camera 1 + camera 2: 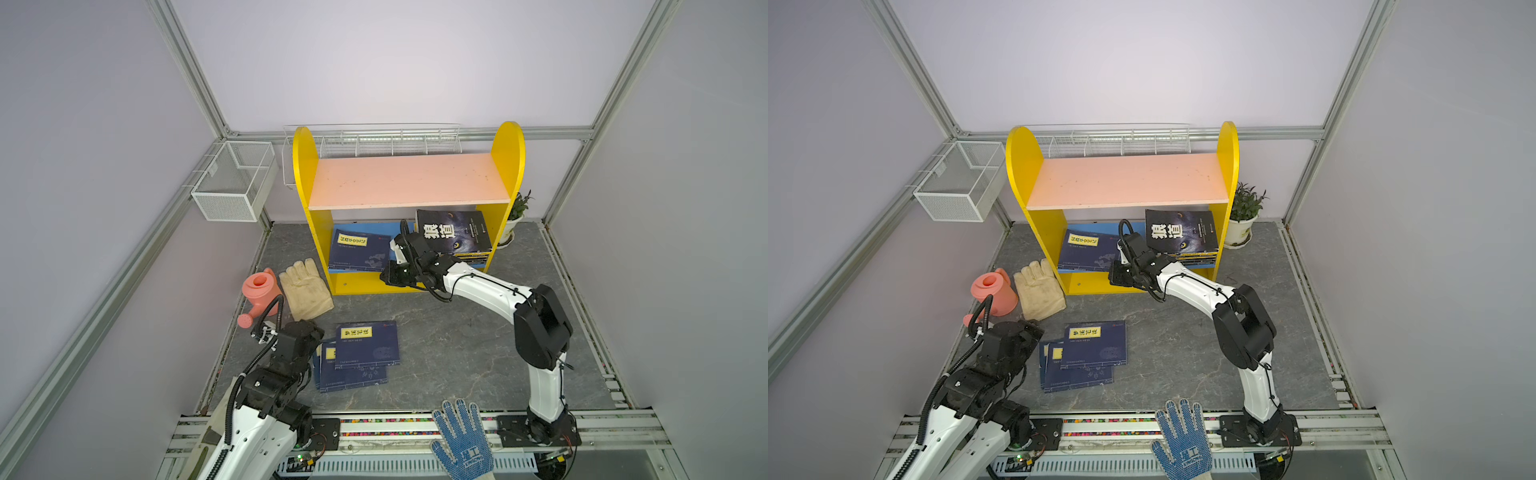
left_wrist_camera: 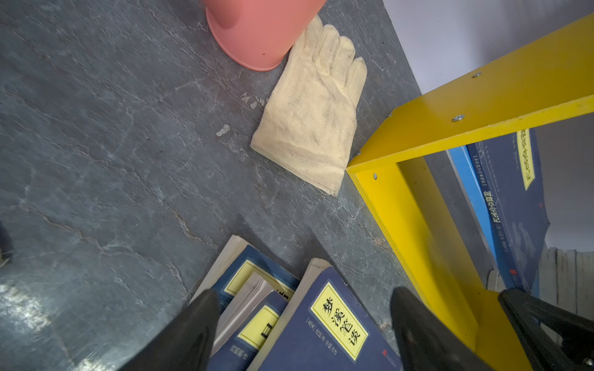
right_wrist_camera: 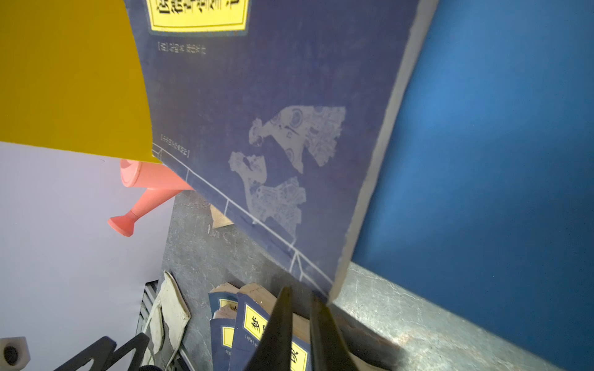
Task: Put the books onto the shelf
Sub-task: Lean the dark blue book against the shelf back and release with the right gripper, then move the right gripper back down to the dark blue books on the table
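Observation:
The shelf has yellow sides, a pink upper board and a blue lower board. One navy book lies on the lower board and overhangs its front. To its right a dark book with large characters tops a small stack. Three navy books lie piled on the floor. My right gripper is nearly shut, its tips at the overhanging book's corner. I cannot tell if it pinches that corner. My left gripper hangs open just above the floor pile.
A pink watering can and a cream glove lie left of the shelf. A blue dotted glove rests on the front rail. A white mesh basket, a wire rack and a potted plant line the back.

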Motion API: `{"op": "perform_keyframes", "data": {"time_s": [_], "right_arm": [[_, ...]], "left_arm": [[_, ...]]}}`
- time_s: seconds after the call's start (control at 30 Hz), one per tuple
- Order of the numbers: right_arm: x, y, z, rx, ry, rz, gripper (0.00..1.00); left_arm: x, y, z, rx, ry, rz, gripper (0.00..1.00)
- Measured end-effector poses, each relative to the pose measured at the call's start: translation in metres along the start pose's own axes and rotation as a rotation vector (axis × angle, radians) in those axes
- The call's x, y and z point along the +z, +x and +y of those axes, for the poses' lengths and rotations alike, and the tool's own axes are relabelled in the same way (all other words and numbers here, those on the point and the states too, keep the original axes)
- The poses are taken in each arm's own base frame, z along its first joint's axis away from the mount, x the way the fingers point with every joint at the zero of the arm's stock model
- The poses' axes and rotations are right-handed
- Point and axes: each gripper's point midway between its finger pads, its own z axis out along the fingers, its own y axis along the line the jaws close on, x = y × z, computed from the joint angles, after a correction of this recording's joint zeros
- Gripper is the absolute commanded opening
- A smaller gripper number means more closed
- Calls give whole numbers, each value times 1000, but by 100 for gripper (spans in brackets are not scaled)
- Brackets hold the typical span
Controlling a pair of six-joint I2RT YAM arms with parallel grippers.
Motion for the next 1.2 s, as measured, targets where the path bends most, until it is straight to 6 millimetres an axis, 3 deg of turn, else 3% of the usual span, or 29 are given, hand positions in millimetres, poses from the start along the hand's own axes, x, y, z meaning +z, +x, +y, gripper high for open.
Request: {"op": "perform_keyframes", "data": {"time_s": [0.27,0.63,0.73,0.87,1.03,1.1,1.2], "right_arm": [[0,-20,8,-19,-12,-32,15],[-3,-21,12,-73,-53,-41,20],[-23,-20,14,-98,-55,-71,20],[-76,-29,25,-133,-61,-189,26],[-138,-32,31,-211,-56,-322,45],[-145,-23,27,-266,-30,-324,53],[-130,10,8,-365,50,-236,59]], "left_arm": [[0,0,0,0,0,0,84],[1,1,1,6,-8,2,84],[2,1,1,8,-10,4,84],[3,1,0,15,-11,4,84],[7,2,-3,46,-16,8,85],[9,3,-5,69,-14,12,84],[12,7,-6,122,-15,30,84]]}}
